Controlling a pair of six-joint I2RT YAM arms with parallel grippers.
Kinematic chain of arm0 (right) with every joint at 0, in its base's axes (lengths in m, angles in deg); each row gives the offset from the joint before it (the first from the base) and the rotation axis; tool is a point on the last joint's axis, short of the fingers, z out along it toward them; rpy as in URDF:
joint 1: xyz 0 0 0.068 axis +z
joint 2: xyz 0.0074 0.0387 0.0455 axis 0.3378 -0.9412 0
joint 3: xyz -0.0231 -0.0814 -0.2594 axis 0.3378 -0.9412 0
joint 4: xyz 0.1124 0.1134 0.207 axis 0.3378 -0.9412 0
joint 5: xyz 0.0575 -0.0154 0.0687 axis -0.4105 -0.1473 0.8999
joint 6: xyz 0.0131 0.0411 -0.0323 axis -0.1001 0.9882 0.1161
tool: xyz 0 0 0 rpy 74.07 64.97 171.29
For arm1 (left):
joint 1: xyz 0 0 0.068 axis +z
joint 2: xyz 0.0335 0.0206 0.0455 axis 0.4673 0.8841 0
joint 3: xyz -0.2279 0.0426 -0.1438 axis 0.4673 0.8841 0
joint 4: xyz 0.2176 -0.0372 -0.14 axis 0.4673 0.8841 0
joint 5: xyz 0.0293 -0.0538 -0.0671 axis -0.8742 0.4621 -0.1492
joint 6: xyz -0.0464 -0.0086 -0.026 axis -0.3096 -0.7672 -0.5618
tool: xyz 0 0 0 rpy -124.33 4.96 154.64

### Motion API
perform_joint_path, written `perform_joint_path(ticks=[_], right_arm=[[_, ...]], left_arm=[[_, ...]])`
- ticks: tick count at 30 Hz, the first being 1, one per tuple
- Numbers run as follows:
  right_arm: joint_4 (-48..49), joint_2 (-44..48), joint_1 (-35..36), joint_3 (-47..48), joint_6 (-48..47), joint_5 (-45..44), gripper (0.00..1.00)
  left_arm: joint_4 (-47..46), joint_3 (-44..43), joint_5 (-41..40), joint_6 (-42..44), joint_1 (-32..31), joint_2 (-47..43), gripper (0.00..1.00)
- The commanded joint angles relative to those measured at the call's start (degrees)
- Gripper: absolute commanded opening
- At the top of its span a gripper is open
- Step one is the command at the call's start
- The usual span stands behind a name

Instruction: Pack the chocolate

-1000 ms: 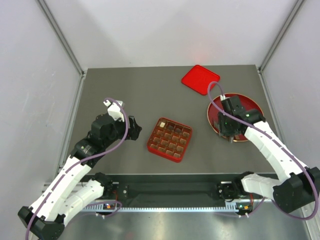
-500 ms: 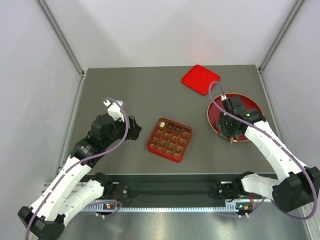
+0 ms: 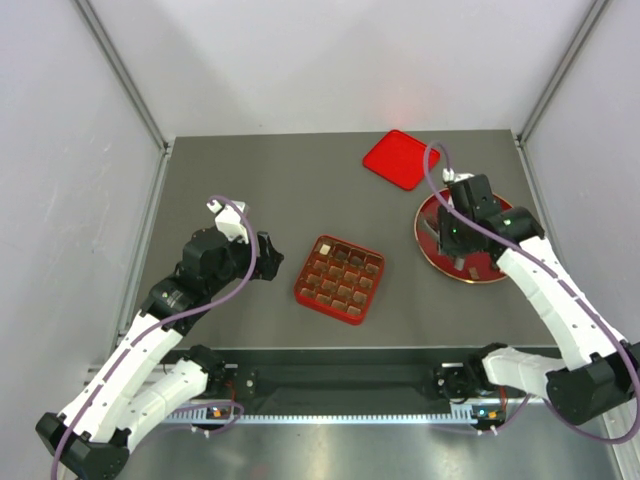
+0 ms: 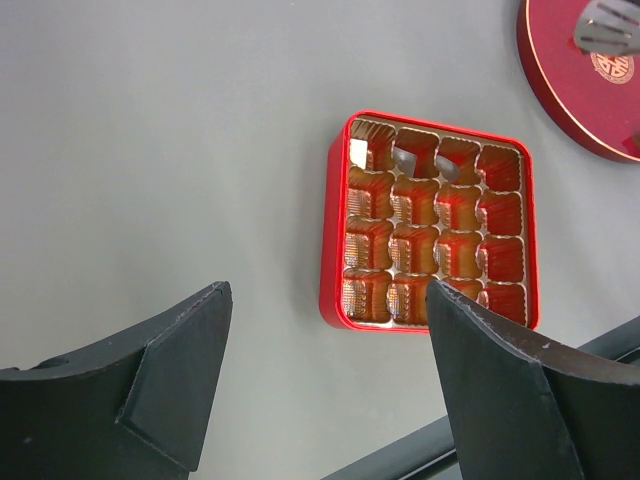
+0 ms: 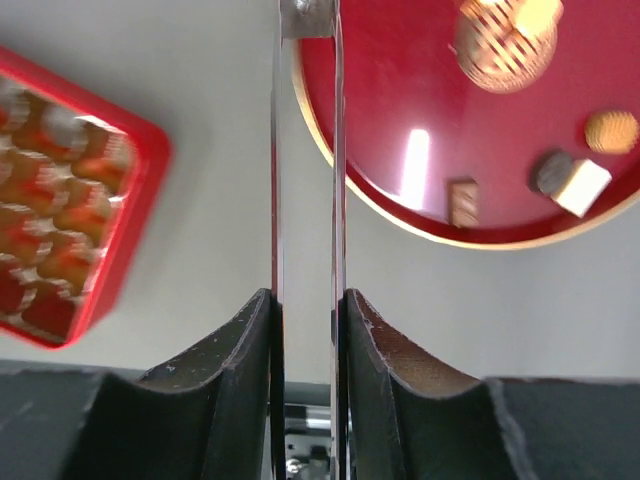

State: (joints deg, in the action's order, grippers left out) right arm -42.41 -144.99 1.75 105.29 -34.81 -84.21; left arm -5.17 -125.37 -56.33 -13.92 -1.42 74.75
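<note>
Moved since a second ago: only the right gripper (image 3: pixel 455 235), off the near rim of the red plate (image 3: pixel 500 215) and farther back over the plate's left half. Left arm, tray and lid unchanged over the same second.

Most of the chocolate (image 5: pixel 583 187) on that plate, close to its rim. From the right wrist camera: a cream-white square touching a dark piece, a round tan one (image 5: pixel 610 130) just beside them, and a brown square (image 5: pixel 463 202) a little apart. One more cream piece (image 4: pixel 358 152) already in a corner cell of the gridded red tray (image 4: pixel 334 250). Most of the tray's other cells are empty.

Right gripper fingers (image 5: pixel 240 370) pressed in on a pair of thin metal tongs (image 5: pixel 305 150), blades nearly parallel with a narrow gap between. Tips at the top edge of the wrist picture, at the plate's rim; cannot tell whether anything sits between them.

Left gripper (image 4: pixel 325 292) spread wide with nothing in it, hovering beside the tray on the side away from the plate.

Flat red lid (image 3: pixel 400 158) well apart from the tray, toward the far edge of the grey table (image 3: pixel 250 190), just beside the plate.
</note>
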Motion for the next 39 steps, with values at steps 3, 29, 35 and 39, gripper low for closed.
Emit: perform_joint_path(ticks=[3, 29, 35, 39], right_arm=[[-0.32, 0.35, 7.41, 5.85, 2.81, 0.68, 0.24], [-6.12, -2.47, 27.11, 5.6, 10.46, -1.34, 0.27], [-6.38, -2.12, 27.72, 5.77, 10.99, -2.13, 0.28], [-6.91, -1.85, 27.99, 5.77, 11.34, -3.18, 0.37]], left_arm=[[-0.82, -0.12, -0.19, -0.06, -0.17, -0.87, 0.83], [-0.91, -0.03, 0.25, -0.15, -0.17, -0.87, 0.84], [-1.0, -0.03, 0.33, -0.24, -0.17, -0.87, 0.84], [-0.91, -0.03, 0.25, -0.33, -0.17, -0.87, 0.84]])
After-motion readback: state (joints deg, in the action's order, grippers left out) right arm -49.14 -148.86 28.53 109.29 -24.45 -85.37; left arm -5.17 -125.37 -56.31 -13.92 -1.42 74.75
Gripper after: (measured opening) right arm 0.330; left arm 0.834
